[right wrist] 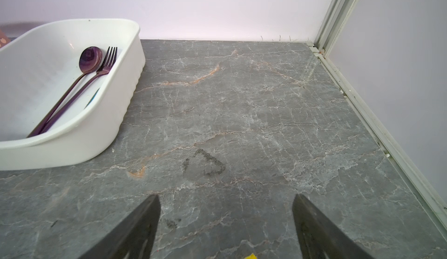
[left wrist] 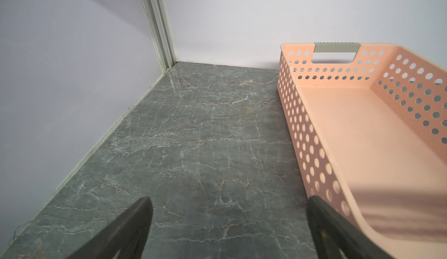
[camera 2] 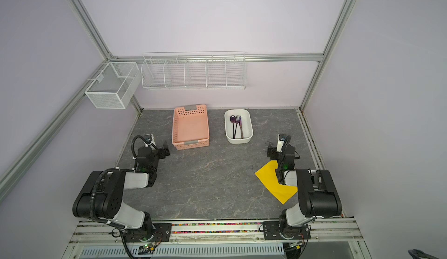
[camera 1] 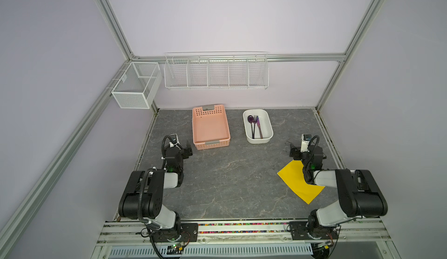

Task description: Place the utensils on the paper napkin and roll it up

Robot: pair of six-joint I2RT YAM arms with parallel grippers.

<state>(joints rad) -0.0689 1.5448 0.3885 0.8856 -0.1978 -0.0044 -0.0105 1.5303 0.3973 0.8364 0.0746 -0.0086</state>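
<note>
Showing left gripper (left wrist: 229, 199) spread wide w/ nothing between its fingers, low over grey marbled table (left wrist: 193, 137), just beside near-left corner of pink basket (left wrist: 302, 137); contact w/ basket's wall impossible to tell. Shows right gripper (right wrist: 226, 197) likewise spread wide & empty, over bare tabletop, aimed twd back wall (right wrist: 217, 8). Puts yellow paper napkin (camera 1: 294, 182) flat on table directly beneath right wrist, turned diamond-wise, partly hidden by that arm in both top views; catches just a corner tip of napkin (right wrist: 250, 256) at edge of right wrist view. Places utensils (camera 1: 256, 126) side by side in white tub (camera 1: 258, 139) at rear of table, heads twd back wall, well apart from napkin: spoon (right wrist: 90, 58) & fork (right wrist: 109, 58) plain in right wrist view, knife (camera 1: 259, 128) mostly hidden there by tub's wall. Sets tub to right of basket, a gap between. Spots white wire rack (camera 1: 216, 74) & mesh box (camera 1: 135, 86) mounted above table's rear, far from both grippers.
</note>
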